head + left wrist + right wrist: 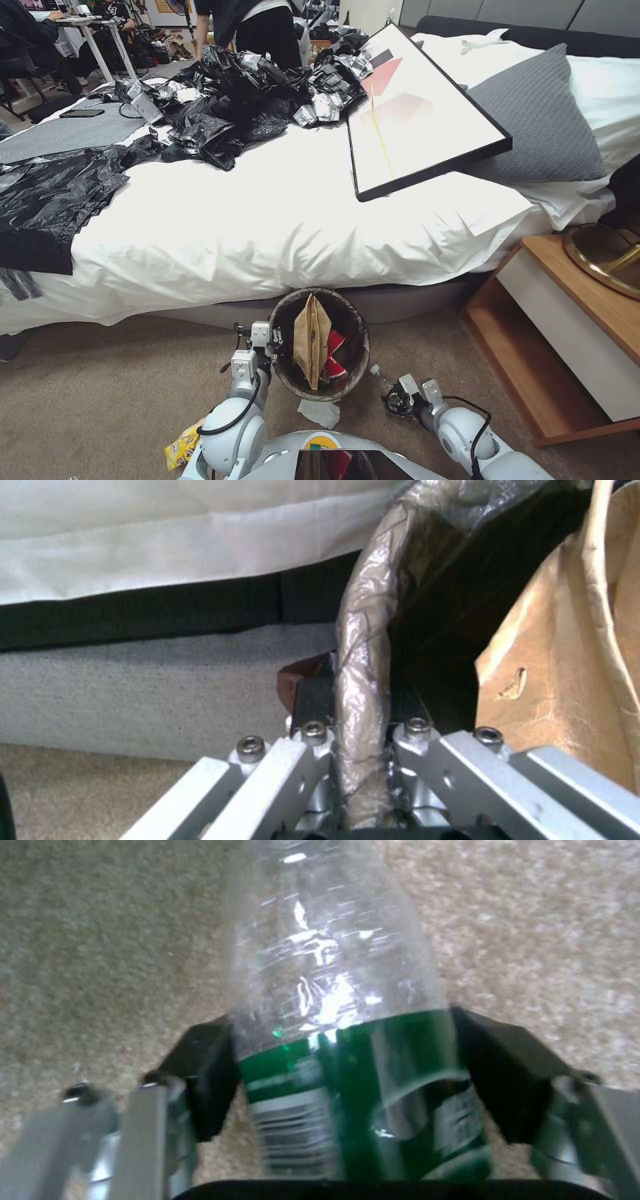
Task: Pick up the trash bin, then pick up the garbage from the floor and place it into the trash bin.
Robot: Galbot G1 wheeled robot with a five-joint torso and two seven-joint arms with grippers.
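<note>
- Head view: the trash bin [288, 373] sits low before the robot, just off the long side of the bed [267, 227], with its dark liner folded over the rim.
- Left end effector [275, 338] is clenched on the bin's rim at the robot's left side — in the left wrist view its fingers [313, 695] pinch the liner-wrapped rim [363, 645] from both sides.
- Inside the bin a tan paper bag [311, 340] stands upright, with a red-and-white carton [335, 353] beside it.
- Right end effector [393, 400] is down near the carpet [120, 387] at the robot's right, closing on a clear plastic bottle [333, 990] with a green label — its dark pads [207, 1065] are on either side of the label.
- White tissue [320, 412] lies on the carpet just beside the bin, between the two arms.
- Yellow snack wrapper [181, 448] lies on the carpet by the left arm.
</note>
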